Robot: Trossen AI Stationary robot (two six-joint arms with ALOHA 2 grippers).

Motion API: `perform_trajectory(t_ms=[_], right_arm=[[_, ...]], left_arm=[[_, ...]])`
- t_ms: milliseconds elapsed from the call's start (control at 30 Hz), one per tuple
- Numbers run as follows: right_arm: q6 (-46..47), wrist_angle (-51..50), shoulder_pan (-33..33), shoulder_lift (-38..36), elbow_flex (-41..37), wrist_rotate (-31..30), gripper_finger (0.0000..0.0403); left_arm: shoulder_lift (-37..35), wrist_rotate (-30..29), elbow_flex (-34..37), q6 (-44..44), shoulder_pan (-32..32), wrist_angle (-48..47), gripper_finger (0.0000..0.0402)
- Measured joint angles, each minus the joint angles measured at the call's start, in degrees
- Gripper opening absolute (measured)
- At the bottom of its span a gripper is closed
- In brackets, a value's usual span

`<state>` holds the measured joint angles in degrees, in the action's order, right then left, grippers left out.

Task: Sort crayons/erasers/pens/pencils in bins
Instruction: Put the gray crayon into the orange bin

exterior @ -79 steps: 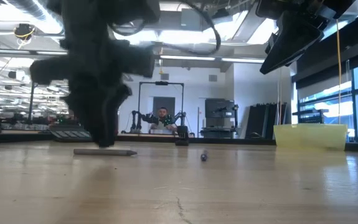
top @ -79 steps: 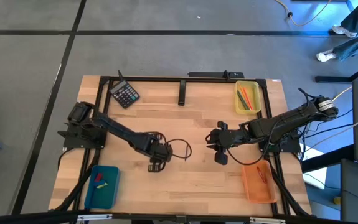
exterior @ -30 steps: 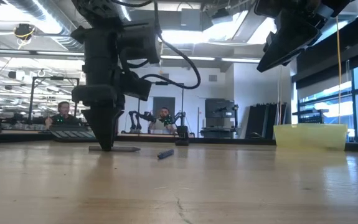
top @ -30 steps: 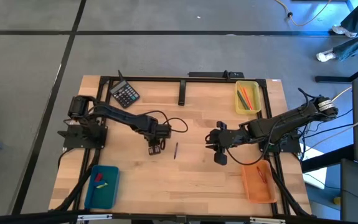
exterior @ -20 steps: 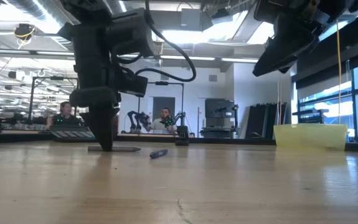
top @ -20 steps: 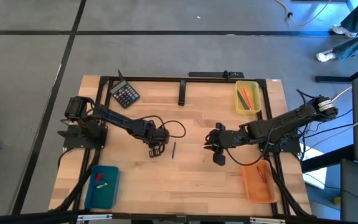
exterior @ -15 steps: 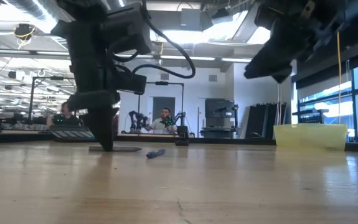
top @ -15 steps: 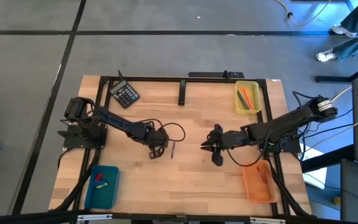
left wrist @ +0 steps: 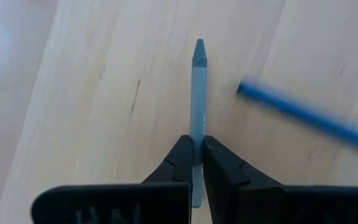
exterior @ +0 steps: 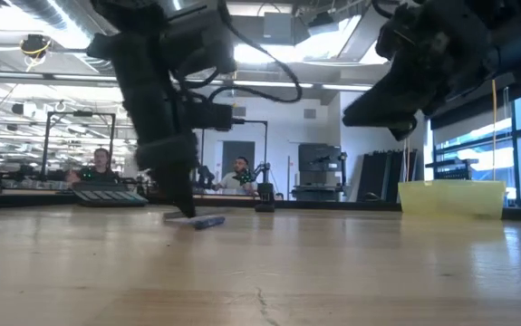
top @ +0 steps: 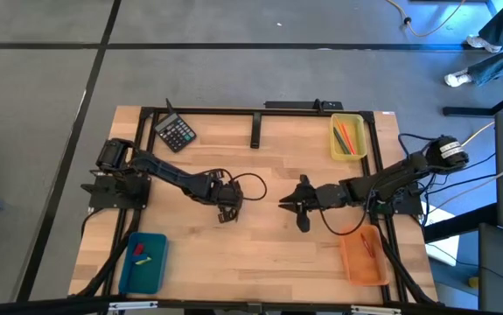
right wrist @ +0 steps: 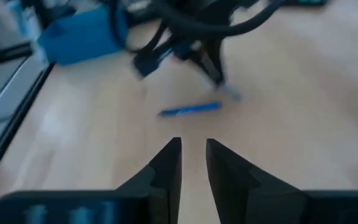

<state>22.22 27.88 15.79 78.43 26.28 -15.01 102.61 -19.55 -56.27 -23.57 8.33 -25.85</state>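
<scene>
Left gripper (left wrist: 197, 163) just clamped shut on slim grey-blue crayon-like stick (left wrist: 198, 93) lying mid-table beside blue pen (right wrist: 190, 110), so pickup underway; right gripper (right wrist: 193, 163) slightly parted, empty, moved closer toward the pen

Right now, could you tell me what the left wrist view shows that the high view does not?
Only the left wrist view shows the left gripper shut on a grey-blue crayon-like stick, with a blue pen lying beside it. Only the high view shows the calculator, the yellow bin, orange bin, teal bin and the right gripper. Both show the wooden table.
</scene>
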Motion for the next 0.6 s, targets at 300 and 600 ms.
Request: perform_trajectory(t_ms=[300,600], right_arm=[[-7.4,10.5,0.0,-2.8,0.0,-11.5,0.0078],[-7.7,12.8,0.0,-6.6,0.0,-13.7,0.0078]], left_arm=[[-0.1,2.4,-0.1,3.2,-1.7,5.9,0.0013],[-0.2,2.7,-0.2,5.0,-3.8,16.1,0.0013]])
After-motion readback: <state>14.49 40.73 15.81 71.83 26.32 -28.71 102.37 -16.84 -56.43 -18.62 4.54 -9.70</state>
